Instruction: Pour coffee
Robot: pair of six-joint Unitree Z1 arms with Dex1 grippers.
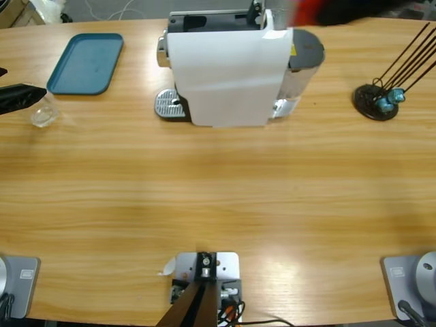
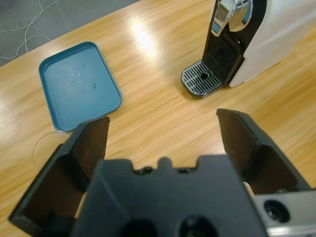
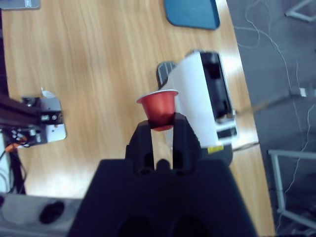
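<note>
A small clear glass tumbler [image 1: 42, 114] stands near the table's left edge, and no coffee shows in it. My left gripper [image 1: 27, 97] reaches in from the left edge right beside the glass. In the left wrist view the left gripper [image 2: 163, 121] is open wide with nothing between its jaws, and the glass [image 2: 39, 148] shows faintly just outside its left jaw. The right gripper [image 3: 160, 123] hangs high above the table, shut on a red capsule [image 3: 158, 106]. The white coffee machine [image 1: 225, 75] lies below it.
The machine's metal drip grate [image 1: 170, 104] faces left. A teal tray [image 1: 85, 63] lies at the back left. A black capsule stand [image 1: 377, 102] with thin rods and blue capsules sits at the back right. Bare wood fills the table's middle and front.
</note>
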